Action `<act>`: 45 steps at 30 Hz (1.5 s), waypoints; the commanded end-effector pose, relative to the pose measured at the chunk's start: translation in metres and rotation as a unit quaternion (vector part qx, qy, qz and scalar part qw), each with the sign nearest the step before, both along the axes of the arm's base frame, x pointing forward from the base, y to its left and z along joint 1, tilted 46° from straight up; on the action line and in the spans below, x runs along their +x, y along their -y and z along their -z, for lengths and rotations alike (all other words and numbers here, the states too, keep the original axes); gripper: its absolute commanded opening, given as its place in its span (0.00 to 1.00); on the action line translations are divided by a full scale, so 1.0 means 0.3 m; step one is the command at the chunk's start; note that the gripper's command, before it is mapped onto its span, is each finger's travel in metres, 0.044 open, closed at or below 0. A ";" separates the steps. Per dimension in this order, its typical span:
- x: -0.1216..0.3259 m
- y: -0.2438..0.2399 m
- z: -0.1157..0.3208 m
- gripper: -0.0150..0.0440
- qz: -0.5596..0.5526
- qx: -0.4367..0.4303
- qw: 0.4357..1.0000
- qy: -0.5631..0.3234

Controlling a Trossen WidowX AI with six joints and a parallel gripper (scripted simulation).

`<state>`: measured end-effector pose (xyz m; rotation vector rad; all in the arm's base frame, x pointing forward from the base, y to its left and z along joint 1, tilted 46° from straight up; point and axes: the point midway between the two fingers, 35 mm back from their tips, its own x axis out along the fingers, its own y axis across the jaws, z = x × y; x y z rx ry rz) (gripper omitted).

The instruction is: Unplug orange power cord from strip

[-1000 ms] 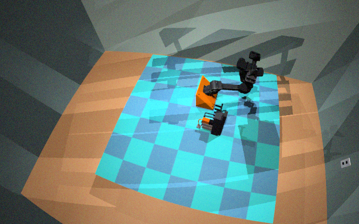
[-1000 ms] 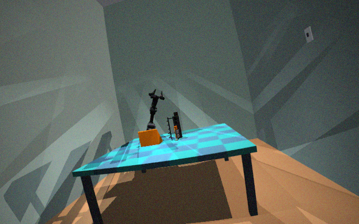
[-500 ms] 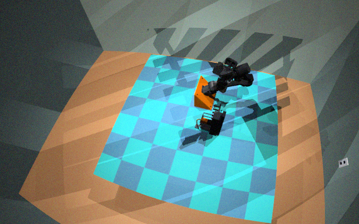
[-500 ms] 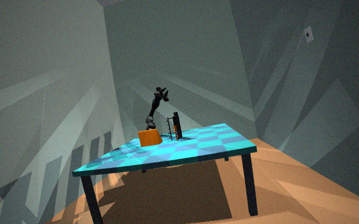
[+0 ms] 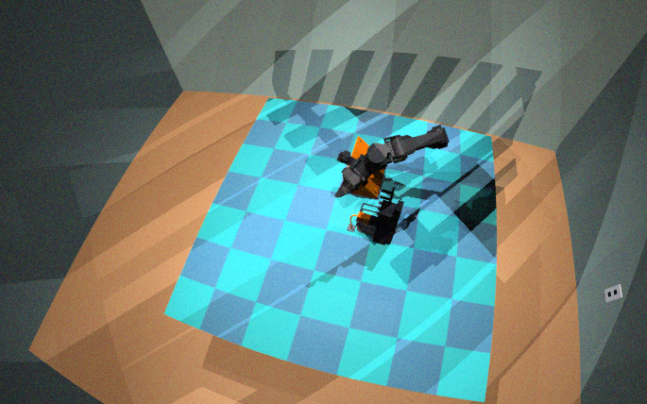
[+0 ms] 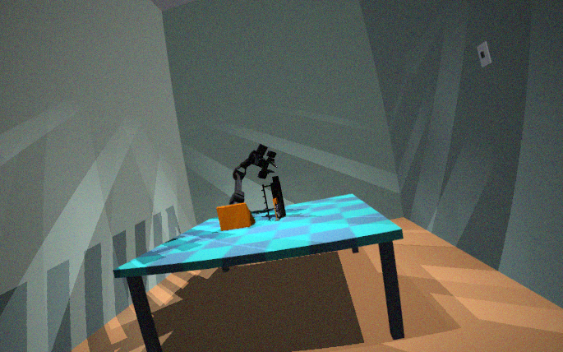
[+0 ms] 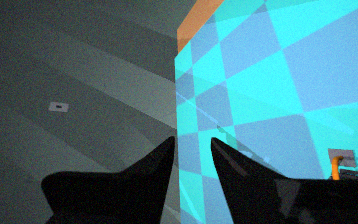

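Note:
The black power strip stands upright on the checkered table. The orange plug is at the strip's lower part; how far it is seated is too small to tell. The orange cord curves down beside it to a small greyish plate on the table. My gripper is partly open, with nothing between its fingertips. It hangs in the air above the strip's height, apart from the plug, cord and strip. In the wrist view the cord is at the lower right, partly hidden by a finger.
An orange wedge-shaped block stands near the arm's base. A thin black frame with prongs stands beside the strip, on the wedge's side. The checkered table has open edges. A white wall outlet is far off.

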<state>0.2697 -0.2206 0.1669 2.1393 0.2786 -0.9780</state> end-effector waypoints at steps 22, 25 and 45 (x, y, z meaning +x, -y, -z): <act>-0.042 -0.450 0.349 0.53 -0.393 0.269 0.862 -0.175; -0.041 -0.455 0.344 0.53 -0.393 0.269 0.862 -0.175; -0.023 -0.527 0.268 0.53 -0.393 0.269 0.861 -0.175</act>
